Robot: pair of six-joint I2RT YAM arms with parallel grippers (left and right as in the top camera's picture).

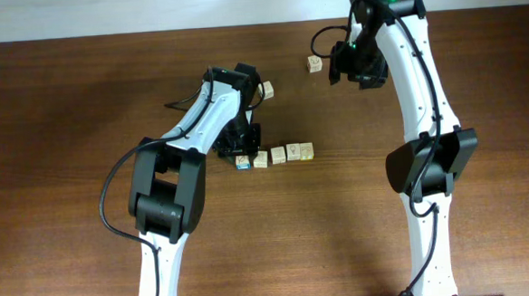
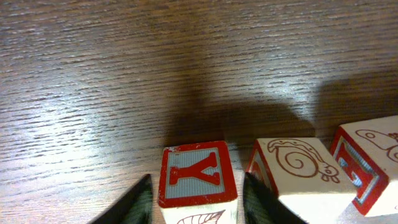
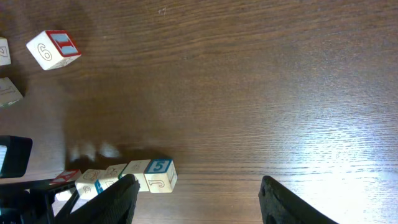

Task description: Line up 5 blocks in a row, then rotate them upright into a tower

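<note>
Five small wooden blocks (image 1: 275,156) lay in a row near the middle of the table (image 1: 64,131); the left claw (image 1: 244,142) sat low over the row's left end. Its fingers (image 2: 140,202) stood either side of the block with the red Y (image 2: 198,174), a sliver of tabletop showing on each side, so it gripped nothing; a snail block (image 2: 292,168) sat just beside. The right claw (image 3: 199,199) hung farther back, spread wide and empty; a loose block (image 1: 315,65) lay near it.
</note>
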